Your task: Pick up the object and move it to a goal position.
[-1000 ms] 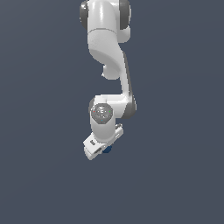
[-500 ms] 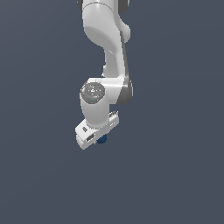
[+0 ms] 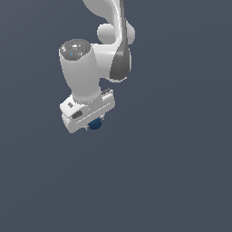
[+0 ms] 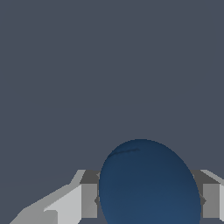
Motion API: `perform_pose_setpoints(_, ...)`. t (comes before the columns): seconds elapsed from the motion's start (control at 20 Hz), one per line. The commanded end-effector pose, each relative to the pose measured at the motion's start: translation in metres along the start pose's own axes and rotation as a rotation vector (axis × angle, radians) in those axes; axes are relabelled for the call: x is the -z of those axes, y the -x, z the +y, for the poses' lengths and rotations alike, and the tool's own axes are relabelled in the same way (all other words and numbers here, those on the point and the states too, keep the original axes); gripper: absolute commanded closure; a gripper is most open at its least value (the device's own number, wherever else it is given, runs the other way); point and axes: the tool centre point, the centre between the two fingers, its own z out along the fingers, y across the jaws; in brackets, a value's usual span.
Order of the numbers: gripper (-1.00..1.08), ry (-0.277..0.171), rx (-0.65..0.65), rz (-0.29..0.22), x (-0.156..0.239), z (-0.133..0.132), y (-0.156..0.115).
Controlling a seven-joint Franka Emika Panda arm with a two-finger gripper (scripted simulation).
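The small, smooth dark blue ball point(image 3: 94, 124) is clamped between the fingers point(image 4: 74, 204) of the white gripper point(image 3: 93, 125), as the wrist view confirms. The pick-up is judged done; carriage to the goal remains, and no goal marker is seen. No brand, label or writing can be read.

Arm point(image 3: 115, 50) descends from twelve o'clock; white gripper point(image 3: 94, 125) points toward six o'clock, fingers point(image 4: 78, 199) closed on the dark blue ball point(image 3: 94, 124).
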Motion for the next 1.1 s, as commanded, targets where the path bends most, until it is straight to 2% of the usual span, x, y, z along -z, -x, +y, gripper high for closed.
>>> perform_pose_setpoints(0.0,1.08,0.001,0.0,0.001,0.028,0.0,0.014)
perform_pose_setpoints(0.55,1.08,0.0,0.001,0.002,0.127,0.005,0.063)
perform_pose_setpoints(1.05,1.08,0.0,0.001,0.002,0.158,0.008,0.077)
